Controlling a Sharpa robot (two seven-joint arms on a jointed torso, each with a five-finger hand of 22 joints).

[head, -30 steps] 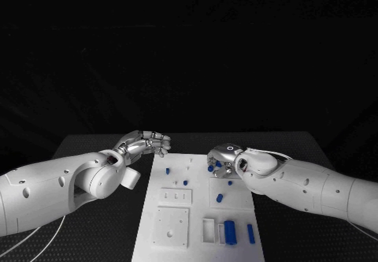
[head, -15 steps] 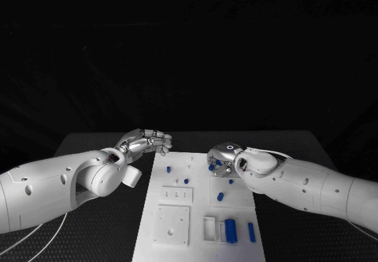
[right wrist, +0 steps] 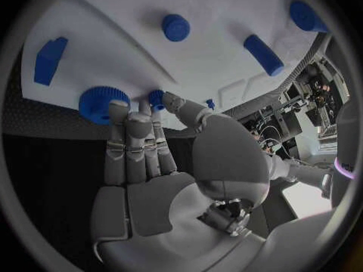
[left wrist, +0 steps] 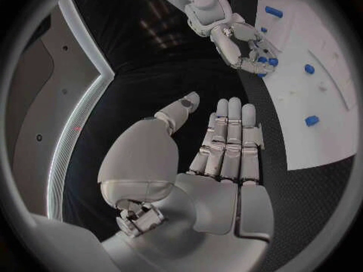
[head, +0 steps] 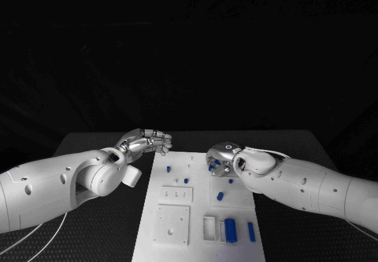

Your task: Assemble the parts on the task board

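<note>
Near the robot, at about 5 o'clock on the white board (head: 197,229), lie long blue pieces (head: 230,230). Farther off, the right hand (head: 223,161) reaches for a small blue gear (right wrist: 156,97); I cannot tell if it grips it. It may slip. At 11 o'clock the left hand (head: 146,143) waits, holding nothing.

We count one board, two hands and six blue parts lying clear

One white flat task board (head: 199,213). Two silver hands: left hand (head: 146,143) at its 11 o'clock, right hand (head: 223,158) at 1 o'clock. Six loose parts: four small blue pegs (head: 167,169) about the middle, one thick blue cylinder (head: 230,230) and one thin blue bar (head: 251,232) at 5 o'clock. More blue pieces under the right hand, number unclear.
</note>
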